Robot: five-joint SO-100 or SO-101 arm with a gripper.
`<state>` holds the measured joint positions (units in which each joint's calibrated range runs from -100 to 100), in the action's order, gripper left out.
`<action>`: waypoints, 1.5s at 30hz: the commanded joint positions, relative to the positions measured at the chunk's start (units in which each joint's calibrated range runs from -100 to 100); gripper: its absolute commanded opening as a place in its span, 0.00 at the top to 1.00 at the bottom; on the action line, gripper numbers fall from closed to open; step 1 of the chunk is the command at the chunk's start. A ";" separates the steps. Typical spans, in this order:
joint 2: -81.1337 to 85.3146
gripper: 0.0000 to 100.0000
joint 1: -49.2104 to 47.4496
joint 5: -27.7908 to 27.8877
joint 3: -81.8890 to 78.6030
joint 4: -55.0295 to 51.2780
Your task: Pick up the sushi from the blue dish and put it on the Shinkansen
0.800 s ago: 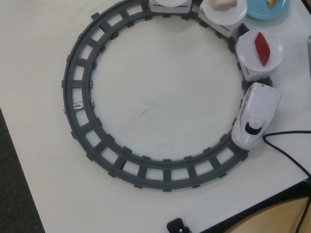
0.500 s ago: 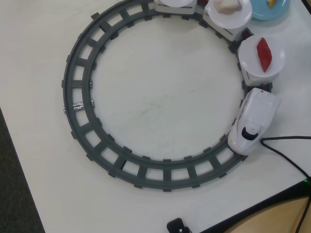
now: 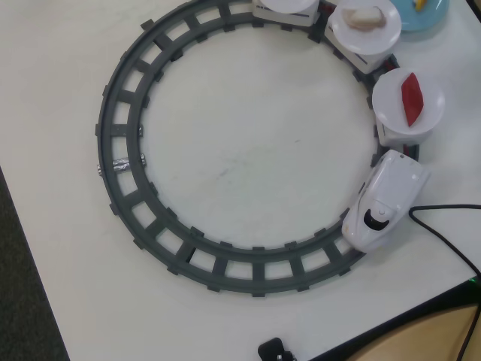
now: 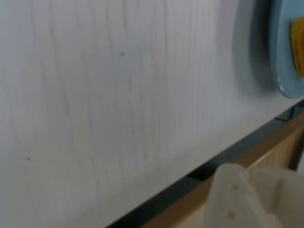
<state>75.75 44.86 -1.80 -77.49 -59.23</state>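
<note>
White surface (image 3: 248, 143) carries everything. Overhead view, left to right: grey ring track (image 3: 120, 162) fills the left and middle; the train (image 3: 385, 201) sits on the track's right side, near the right edge, nose toward the near edge. Behind the engine, cars curve up to the top right corner: one white plate (image 3: 391, 101) with a red piece (image 3: 411, 98), the next plate (image 3: 366, 35) with a pale beige piece (image 3: 363, 18), a third (image 3: 285, 6) cut by the top edge, contents not visible. Blue dish (image 3: 422, 16) sits in the top right corner, a bit of yellow sushi (image 3: 418, 4) on it.

Wrist view: bare surface at left, blue dish rim (image 4: 285, 71) at the right edge with the yellow sushi (image 4: 298, 45) on it, blurred.

Hand (image 4: 247, 197): only a pale plastic part at the bottom right; spread or closed, cannot tell. It holds nothing visible.

Progress, judged: pick not yet done. Sushi on dish; grasp, carry, placing on the train all remain.
</note>
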 commanded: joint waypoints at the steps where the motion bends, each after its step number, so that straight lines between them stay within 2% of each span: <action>1: -21.01 0.98 0.91 0.65 20.58 0.48; 5: -44.97 0.96 0.91 1.86 43.29 0.31; 10: -73.87 0.82 0.56 5.21 70.58 -2.60; 15: -96.58 0.75 0.74 10.56 92.84 -11.84; 19: -107.52 0.72 1.44 13.97 104.69 -18.35; 29: -115.37 0.70 1.79 19.21 114.83 -19.03; 45: -121.47 0.72 -1.29 19.90 118.33 -17.92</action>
<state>-45.94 43.44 17.86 38.50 -76.99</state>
